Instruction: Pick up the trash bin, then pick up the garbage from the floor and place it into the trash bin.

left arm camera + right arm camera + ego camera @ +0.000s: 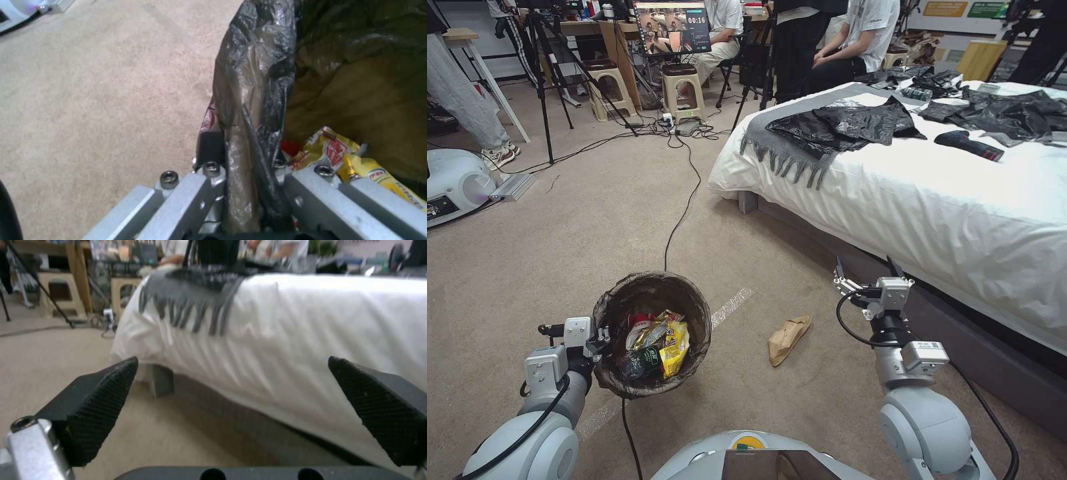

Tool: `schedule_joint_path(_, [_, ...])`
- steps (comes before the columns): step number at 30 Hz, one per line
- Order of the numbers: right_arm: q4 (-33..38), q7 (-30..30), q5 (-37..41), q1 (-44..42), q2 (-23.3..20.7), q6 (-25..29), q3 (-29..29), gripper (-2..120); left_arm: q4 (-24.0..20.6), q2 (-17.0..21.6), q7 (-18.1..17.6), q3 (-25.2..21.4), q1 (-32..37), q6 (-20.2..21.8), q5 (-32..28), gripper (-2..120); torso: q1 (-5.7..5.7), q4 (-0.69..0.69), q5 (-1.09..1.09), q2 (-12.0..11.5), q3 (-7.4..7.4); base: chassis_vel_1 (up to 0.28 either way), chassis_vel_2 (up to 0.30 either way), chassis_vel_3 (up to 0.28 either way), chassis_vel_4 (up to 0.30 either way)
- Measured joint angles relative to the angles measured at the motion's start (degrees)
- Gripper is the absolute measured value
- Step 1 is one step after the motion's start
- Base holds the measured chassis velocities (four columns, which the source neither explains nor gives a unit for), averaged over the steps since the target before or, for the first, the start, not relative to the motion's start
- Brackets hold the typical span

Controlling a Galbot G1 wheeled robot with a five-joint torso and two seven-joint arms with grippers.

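The trash bin (pixel 697 303), lined with a dark bag, hangs low in front of me on the left. My left gripper (pixel 602 337) is shut on the bin's near-left rim. In the left wrist view that gripper (pixel 242 156) pinches the liner-covered rim (pixel 253 83). Inside the bin lie yellow wrappers (pixel 675 343) (pixel 331 146), a red-and-white packet (pixel 639 323) and a green-labelled bottle (pixel 640 361). A brown paper bag (pixel 789 339) lies on the carpet between the bin and my right arm. My right gripper (pixel 864 273) (pixel 231 406) is open and empty, held above the floor beside the bed.
A bed (pixel 934 220) with a white sheet stands on the right, carrying black plastic bags (pixel 854 123) and a grey fringed scarf (pixel 780 150). A black cable (pixel 684 207) crosses the carpet. A white machine (pixel 454 183) sits at the left. Tripods, stools and seated people fill the back.
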Motion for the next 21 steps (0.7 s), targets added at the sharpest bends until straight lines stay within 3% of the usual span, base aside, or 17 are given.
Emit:
schedule_joint_path(11, [-4.35, 6.76, 11.07, 7.05, -7.23, -7.28, -8.16, 100, 0.0, 0.72, 0.02, -0.07, 0.98, -0.61, -0.06, 3, 0.0, 0.03, 0.0, 0.0, 0.0, 0.0, 0.0, 0.0, 0.0])
schedule_joint_path(15, [-8.96, 15.07, 22.3, 14.4, -10.9, -13.08, -15.89, 100, 0.0, 1.72, 0.1, -0.41, 1.83, -1.26, -0.36, 3, 0.0, 0.03, 0.02, 0.0, 0.01, 0.0, 0.0, 0.0, 0.0])
schedule_joint_path(21, [-13.09, 21.85, 33.33, 19.5, -11.38, -16.39, -20.86, 100, 0.0, 2.53, 0.26, -0.43, 2.2, -1.43, -0.46, 3, 0.0, 0.02, 0.0, -0.01, 0.01, 0.0, 0.0, 0.0, 0.0])
